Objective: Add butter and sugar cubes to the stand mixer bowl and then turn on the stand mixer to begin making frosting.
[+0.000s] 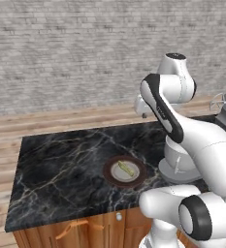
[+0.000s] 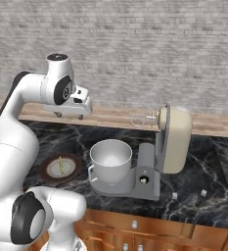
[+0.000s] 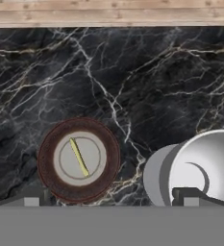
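The gripper (image 2: 69, 115) is held high above the worktop (image 1: 56, 160) with its jaws wide apart and nothing between them. Below it, the butter (image 3: 79, 157) is seen lying on a brown-rimmed plate (image 3: 48, 163) near the middle of the worktop. Just beside the plate, the stand mixer bowl (image 2: 110, 159) sits on the stand mixer (image 2: 171, 139), whose head is tilted up.

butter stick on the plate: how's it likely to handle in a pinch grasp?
The butter is a thin stick lying flat on the plate, so probably light, hard to get under. Likely soft and slippery; a hard squeeze may deform it. Its elongated shape suggests it slides, not rolls.
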Robot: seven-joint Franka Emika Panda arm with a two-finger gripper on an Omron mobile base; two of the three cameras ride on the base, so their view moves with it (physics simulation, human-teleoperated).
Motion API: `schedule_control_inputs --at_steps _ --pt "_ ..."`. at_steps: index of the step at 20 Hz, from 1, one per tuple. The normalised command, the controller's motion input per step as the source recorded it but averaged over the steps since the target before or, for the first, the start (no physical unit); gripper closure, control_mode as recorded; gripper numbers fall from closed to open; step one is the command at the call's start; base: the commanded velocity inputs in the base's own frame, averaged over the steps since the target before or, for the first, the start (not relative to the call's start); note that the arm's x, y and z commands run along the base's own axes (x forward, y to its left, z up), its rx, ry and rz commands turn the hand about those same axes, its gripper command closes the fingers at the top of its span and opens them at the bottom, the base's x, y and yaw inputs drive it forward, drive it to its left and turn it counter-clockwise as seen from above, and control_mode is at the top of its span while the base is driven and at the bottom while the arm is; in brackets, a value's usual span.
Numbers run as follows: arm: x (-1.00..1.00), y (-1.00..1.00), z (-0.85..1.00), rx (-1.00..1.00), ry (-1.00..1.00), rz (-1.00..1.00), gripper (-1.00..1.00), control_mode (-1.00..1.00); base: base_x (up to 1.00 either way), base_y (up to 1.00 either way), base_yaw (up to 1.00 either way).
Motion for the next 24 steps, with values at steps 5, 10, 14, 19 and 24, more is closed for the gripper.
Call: schedule_control_inputs --at_steps 5,10,14,19,24 --pt "0.01 0.37 -0.39 -0.08 0.05 0.00 -1.00 -1.00 0.00 0.00 0.00" --pt "0.20 0.98 -0.83 -0.24 0.16 0.00 -1.00 -1.00 0.00 0.00 0.00" --pt "0.12 0.93 -0.91 -0.19 0.24 0.00 -1.00 -1.00 0.00 0.00 0.00" --pt "0.04 0.31 -0.85 -0.04 0.30 0.00 -1.00 -1.00 0.00 0.00 0.00" --pt "0.00 -0.32 -0.48 0.08 0.12 0.00 -1.00 -1.00 0.00 0.00 0.00"
